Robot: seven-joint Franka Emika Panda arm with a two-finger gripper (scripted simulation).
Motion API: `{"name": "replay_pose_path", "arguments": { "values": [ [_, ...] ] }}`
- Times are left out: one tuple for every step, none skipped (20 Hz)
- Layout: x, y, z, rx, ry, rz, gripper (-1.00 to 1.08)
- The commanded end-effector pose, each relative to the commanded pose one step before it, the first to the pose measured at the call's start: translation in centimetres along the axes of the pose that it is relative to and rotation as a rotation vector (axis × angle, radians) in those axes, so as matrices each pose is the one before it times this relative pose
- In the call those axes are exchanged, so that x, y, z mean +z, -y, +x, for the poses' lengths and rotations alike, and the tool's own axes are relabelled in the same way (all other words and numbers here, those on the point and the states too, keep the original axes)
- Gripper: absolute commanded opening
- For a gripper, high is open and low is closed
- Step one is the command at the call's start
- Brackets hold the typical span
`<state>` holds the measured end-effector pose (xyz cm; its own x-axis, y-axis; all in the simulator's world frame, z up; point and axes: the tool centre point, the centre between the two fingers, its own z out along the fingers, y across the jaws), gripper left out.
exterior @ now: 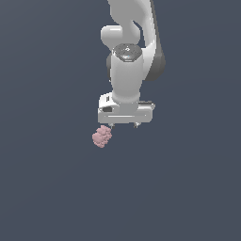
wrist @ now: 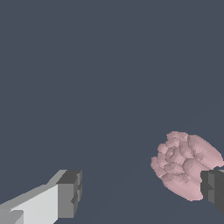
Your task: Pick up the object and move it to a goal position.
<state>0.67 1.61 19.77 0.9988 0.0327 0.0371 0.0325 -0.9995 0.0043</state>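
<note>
The object (exterior: 101, 136) is a small dusty-pink lumpy cluster lying on the dark grey floor. In the exterior view it sits just below the gripper (exterior: 124, 125) and toward that view's left, under the outer fingertip. The white arm hangs straight down over it. In the wrist view the object (wrist: 183, 166) lies close to one dark fingertip (wrist: 213, 187), which covers a small part of it. The other fingertip (wrist: 70, 193) stands far from it. My gripper (wrist: 142, 191) is open with nothing held, and the object is off-centre in the gap.
A plain dark grey floor (exterior: 188, 188) fills both views. The arm's white links (exterior: 126, 70) rise above the gripper. No other objects or obstacles show.
</note>
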Motion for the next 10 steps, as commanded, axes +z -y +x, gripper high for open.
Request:
{"name": "replay_pose_path", "arguments": {
  "values": [
    [0.0,-0.001,0.0,0.0,0.0,0.0,1.0],
    [-0.043,0.037,0.012,-0.00071,-0.00073,0.00063,1.0],
    [-0.11,0.094,0.04,-0.00179,-0.00188,0.00168,1.0],
    [-0.193,0.164,0.063,-0.0031,-0.0033,0.00293,1.0],
    [-0.265,0.225,0.089,-0.00418,-0.00455,0.00402,1.0],
    [-0.336,0.283,0.112,-0.00511,-0.0058,0.0051,1.0],
    [-0.306,0.256,0.102,-0.00437,-0.00534,0.00469,1.0],
    [-0.228,0.188,0.076,-0.00292,-0.00405,0.00356,1.0],
    [-0.148,0.118,0.051,-0.00149,-0.0027,0.0024,1.0],
    [-0.075,0.052,0.023,-0.00024,-0.00143,0.00131,1.0]
  ]
}}
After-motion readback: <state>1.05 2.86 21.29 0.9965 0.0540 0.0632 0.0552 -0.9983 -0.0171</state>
